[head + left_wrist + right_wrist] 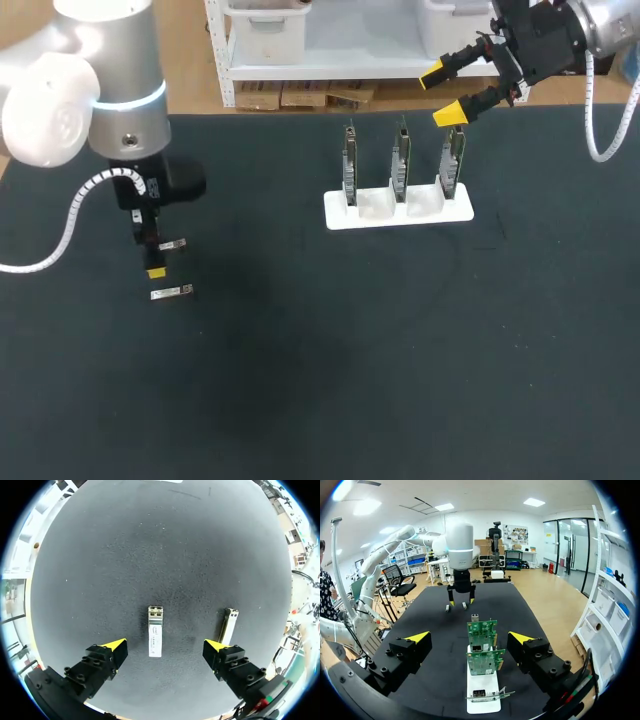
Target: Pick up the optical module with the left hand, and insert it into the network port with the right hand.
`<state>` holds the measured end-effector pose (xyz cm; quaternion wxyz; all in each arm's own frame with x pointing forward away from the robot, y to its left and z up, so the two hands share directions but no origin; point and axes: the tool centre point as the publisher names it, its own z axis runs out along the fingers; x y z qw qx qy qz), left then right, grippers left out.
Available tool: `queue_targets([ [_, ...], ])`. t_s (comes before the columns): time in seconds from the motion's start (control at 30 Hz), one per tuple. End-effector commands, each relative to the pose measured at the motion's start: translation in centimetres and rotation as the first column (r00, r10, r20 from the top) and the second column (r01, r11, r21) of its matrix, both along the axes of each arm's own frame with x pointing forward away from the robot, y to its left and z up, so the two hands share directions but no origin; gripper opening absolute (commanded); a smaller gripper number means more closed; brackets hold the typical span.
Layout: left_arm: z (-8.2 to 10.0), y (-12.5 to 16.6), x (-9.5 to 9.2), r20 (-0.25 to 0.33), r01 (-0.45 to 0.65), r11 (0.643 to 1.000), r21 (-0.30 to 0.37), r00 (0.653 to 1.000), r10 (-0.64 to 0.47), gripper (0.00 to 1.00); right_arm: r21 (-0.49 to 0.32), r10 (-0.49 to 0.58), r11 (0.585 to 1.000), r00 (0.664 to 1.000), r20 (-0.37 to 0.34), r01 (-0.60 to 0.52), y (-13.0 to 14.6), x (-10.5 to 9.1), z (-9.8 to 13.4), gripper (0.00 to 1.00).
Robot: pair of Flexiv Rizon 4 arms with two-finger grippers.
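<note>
Two silver optical modules lie on the dark table. One module (155, 631) lies flat under my left gripper (165, 652), midway between its open fingers and touching neither. The second module (229, 626) lies just outside one finger. From the head view, my left gripper (150, 245) points straight down over the nearer-back module (172, 244), with the other module (172, 292) in front of it. Three upright network cards with ports (399, 165) stand in a white holder (400, 212). My right gripper (450, 92) hangs open above and behind the rightmost card, holding nothing. Ahead of my right gripper (470, 638) the cards (481, 632) stand in a row.
The white holder (483, 701) sits at the back right of the table. My left arm (461, 565) stands beyond the cards in the right wrist view. A white cable (70, 225) loops off the left arm.
</note>
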<state>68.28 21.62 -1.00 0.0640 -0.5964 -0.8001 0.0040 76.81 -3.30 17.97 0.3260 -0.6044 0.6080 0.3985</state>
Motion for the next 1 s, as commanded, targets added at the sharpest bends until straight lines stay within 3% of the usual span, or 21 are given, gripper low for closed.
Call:
queue_targets([
  [0.03, -0.19, 0.18, 0.40, -0.002, -0.006, 1.000, -0.010, 1.000, 0.006, 1.00, -0.001, -0.004, 1.000, 1.000, 0.003, 0.004, -0.01, -0.20, 0.03, 1.00],
  [0.87, -0.75, -0.19, 0.60, -0.005, 0.014, 1.000, -0.009, 1.000, -0.014, 1.00, -0.001, -0.004, 1.000, 1.000, 0.003, 0.004, -0.01, -0.20, 0.03, 1.00],
  [0.9, -0.78, -0.19, 0.60, -0.005, 0.014, 1.000, -0.009, 1.000, -0.014, 0.94, -0.001, -0.004, 1.000, 1.000, 0.003, 0.004, -0.01, -0.20, 0.03, 1.00],
  [0.93, -0.81, -0.18, 0.60, -0.006, 0.013, 1.000, -0.008, 1.000, -0.013, 0.78, -0.001, -0.004, 1.000, 1.000, 0.003, 0.004, -0.01, -0.20, 0.03, 1.00],
  [0.97, -0.85, -0.17, 0.59, -0.006, 0.013, 1.000, -0.009, 1.000, -0.013, 0.49, -0.001, -0.004, 1.000, 1.000, 0.003, 0.004, -0.01, -0.20, 0.03, 1.00],
  [1.0, -0.88, -0.16, 0.55, -0.005, 0.014, 1.000, -0.008, 1.000, -0.014, 0.00, -0.001, -0.004, 1.000, 1.000, 0.003, 0.004, -0.01, -0.20, 0.03, 1.00],
])
